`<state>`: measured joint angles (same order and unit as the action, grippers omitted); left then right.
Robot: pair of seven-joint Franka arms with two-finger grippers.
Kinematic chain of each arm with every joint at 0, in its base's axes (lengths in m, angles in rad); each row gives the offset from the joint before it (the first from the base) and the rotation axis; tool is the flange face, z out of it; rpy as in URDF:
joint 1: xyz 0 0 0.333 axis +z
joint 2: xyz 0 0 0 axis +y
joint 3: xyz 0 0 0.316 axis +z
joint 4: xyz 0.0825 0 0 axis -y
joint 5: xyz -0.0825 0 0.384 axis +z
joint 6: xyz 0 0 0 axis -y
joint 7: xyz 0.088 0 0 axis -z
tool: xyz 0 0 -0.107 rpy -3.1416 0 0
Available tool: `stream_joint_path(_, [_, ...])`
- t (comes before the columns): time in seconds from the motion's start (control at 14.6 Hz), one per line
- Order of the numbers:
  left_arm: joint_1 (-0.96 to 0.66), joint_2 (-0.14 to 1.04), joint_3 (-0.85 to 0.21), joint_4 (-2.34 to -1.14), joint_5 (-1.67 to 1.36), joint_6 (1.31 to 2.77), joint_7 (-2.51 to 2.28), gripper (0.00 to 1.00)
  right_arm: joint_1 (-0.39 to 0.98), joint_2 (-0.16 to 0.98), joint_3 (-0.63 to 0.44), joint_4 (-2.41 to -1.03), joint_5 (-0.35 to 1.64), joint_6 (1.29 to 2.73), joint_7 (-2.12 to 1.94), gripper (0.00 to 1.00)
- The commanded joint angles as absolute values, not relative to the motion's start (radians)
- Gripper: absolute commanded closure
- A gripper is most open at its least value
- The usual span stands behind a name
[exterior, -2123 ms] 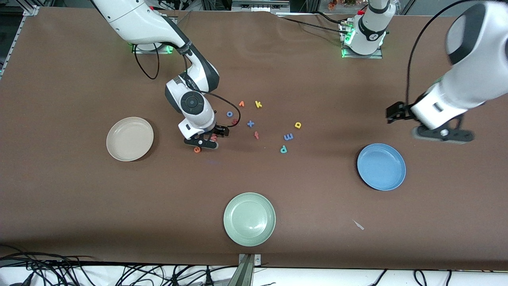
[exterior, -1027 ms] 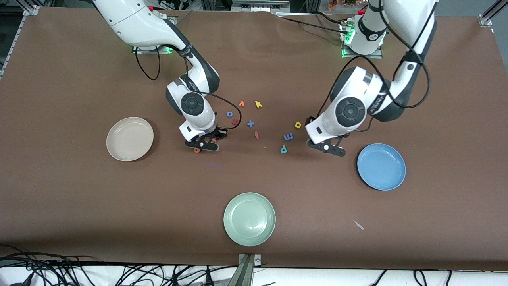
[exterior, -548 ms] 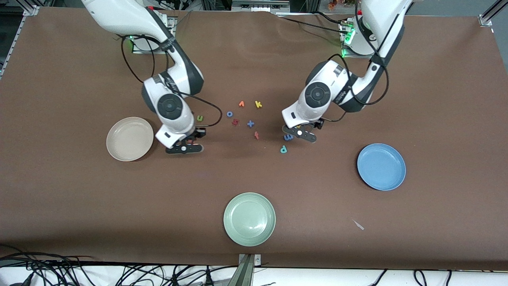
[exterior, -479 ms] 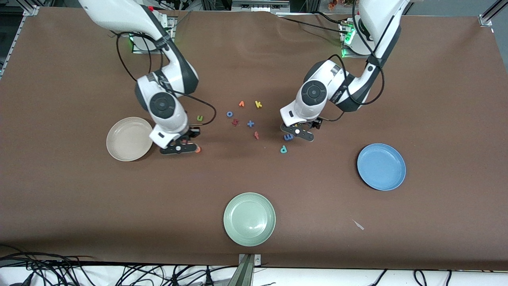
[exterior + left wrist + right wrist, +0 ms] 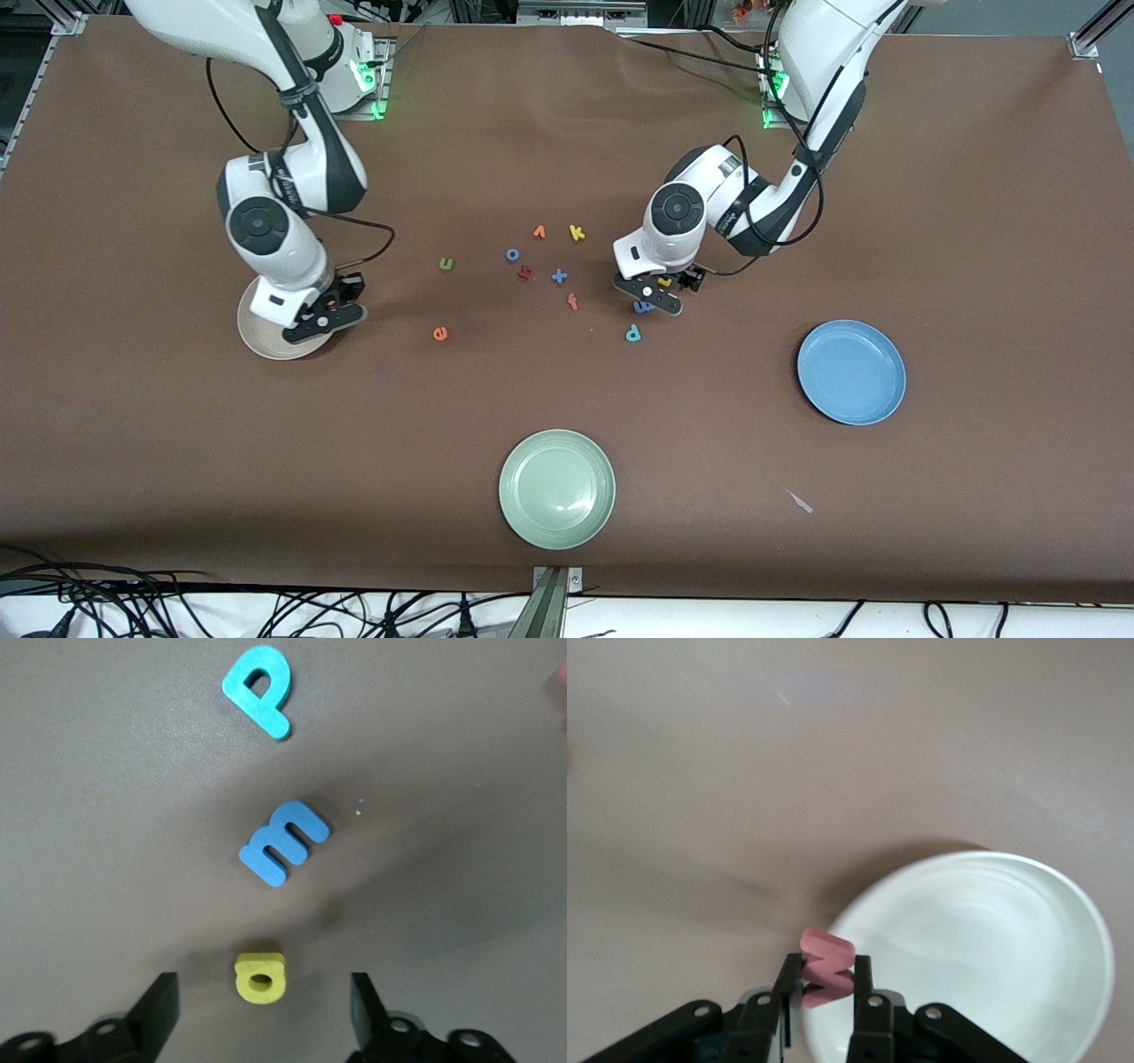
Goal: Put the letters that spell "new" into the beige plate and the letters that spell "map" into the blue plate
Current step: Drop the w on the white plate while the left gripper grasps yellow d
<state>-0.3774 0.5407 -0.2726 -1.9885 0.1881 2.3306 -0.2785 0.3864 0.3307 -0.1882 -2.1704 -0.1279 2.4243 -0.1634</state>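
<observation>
We judge the job barely begun: both the beige plate (image 5: 266, 341) and the blue plate (image 5: 851, 371) look empty, though our right end effector (image 5: 826, 985) is clamped on the salmon-red w (image 5: 826, 967) over the beige plate's rim. The lime-green n (image 5: 446, 263) and orange e (image 5: 439, 333) lie on the bench (image 5: 177, 461) between that plate and the central scatter. Our left end effector (image 5: 259, 1010) hangs with fingers spread either side of the small yellow a (image 5: 260, 975), with the blue m (image 5: 283, 842) and teal p (image 5: 258, 689) lined up just beside it.
</observation>
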Motion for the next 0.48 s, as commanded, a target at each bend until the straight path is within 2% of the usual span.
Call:
stream_joint_path(0.0, [-0.376, 0.555, -0.272, -1.988, 0.239, 2.344, -0.296, 0.18, 0.390, 0.301, -0.239, -2.220, -0.120, 2.444, -0.316, 1.00])
stream_joint_path(0.14, [-0.380, 0.560, -0.272, -1.987, 0.241, 2.347, -0.296, 0.24, 0.381, 0.320, -0.273, -2.223, -0.120, 2.444, -0.386, 1.00])
stream_joint_path(0.21, [-0.380, 0.561, -0.272, -1.988, 0.241, 2.358, -0.296, 0.29, 0.373, 0.322, -0.273, -2.221, -0.120, 2.442, -0.387, 0.56])
stream_joint_path(0.27, [-0.377, 0.568, -0.272, -1.988, 0.241, 2.359, -0.296, 0.35, 0.373, 0.321, -0.272, -2.218, -0.112, 2.439, -0.376, 0.01])
stream_joint_path(0.34, [-0.377, 0.571, -0.272, -1.988, 0.241, 2.359, -0.293, 0.46, 0.373, 0.316, -0.267, -2.212, -0.071, 2.413, -0.376, 0.00])
stream_joint_path(0.41, [-0.376, 0.569, -0.272, -1.988, 0.241, 2.359, -0.293, 0.61, 0.380, 0.314, -0.262, -2.185, 0.011, 2.369, -0.365, 0.00])
